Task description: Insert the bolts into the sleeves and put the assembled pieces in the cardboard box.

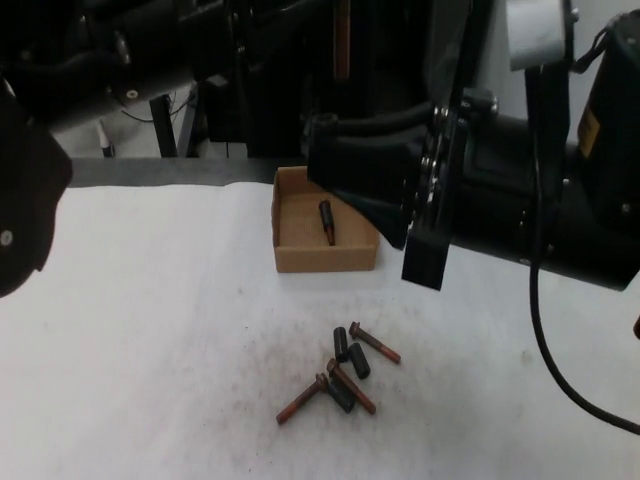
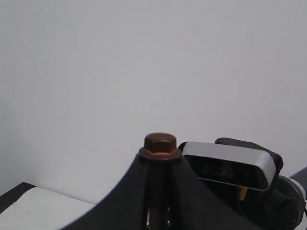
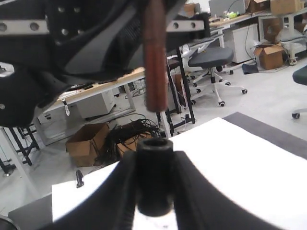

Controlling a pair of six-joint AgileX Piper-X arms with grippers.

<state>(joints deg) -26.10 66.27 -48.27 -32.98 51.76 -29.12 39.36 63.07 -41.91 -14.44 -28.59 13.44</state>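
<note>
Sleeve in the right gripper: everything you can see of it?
The sleeve is a short matte black tube, open bore showing at one end, clamped between the fingers of the right gripper over the white bench. The left gripper holds a reddish-brown bolt lined up just short of its mouth, not yet inside.

Left pincer (image 2: 159,165) clamps a bolt (image 2: 159,143) and right pincer (image 3: 154,165) clamps a sleeve (image 3: 154,184).

Bolts (image 1: 375,343) and sleeves (image 1: 359,360) lie before the cardboard box (image 1: 325,258); one piece (image 1: 327,221), seemingly assembled, inside.

Diffuse light, soft shadows, dark fgnd
</note>
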